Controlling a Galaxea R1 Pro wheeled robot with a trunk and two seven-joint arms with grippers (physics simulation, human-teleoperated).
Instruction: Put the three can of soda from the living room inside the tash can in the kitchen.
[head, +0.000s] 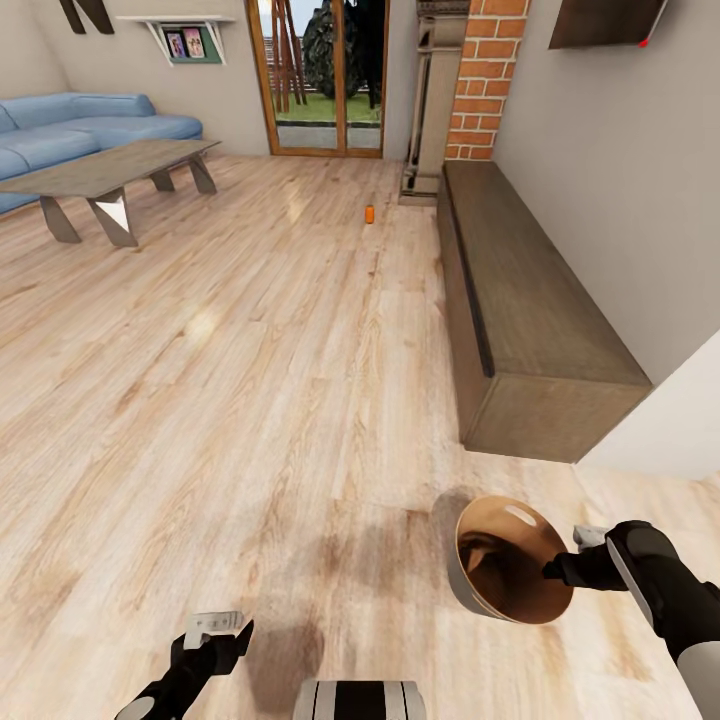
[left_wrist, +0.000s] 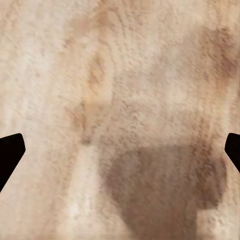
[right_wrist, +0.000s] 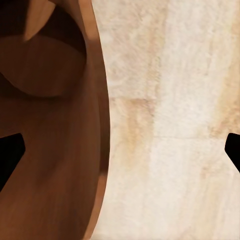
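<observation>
One orange soda can (head: 369, 213) stands far off on the floor, well apart from the trash can (head: 510, 575) your right claw (head: 556, 570) clamps by its near-right rim, tilted and apt to slip. At the left wrist, your left claw (left_wrist: 120, 150) hangs apart over bare boards. At the right wrist, the copper wall (right_wrist: 60, 150) sits between the tips.
</observation>
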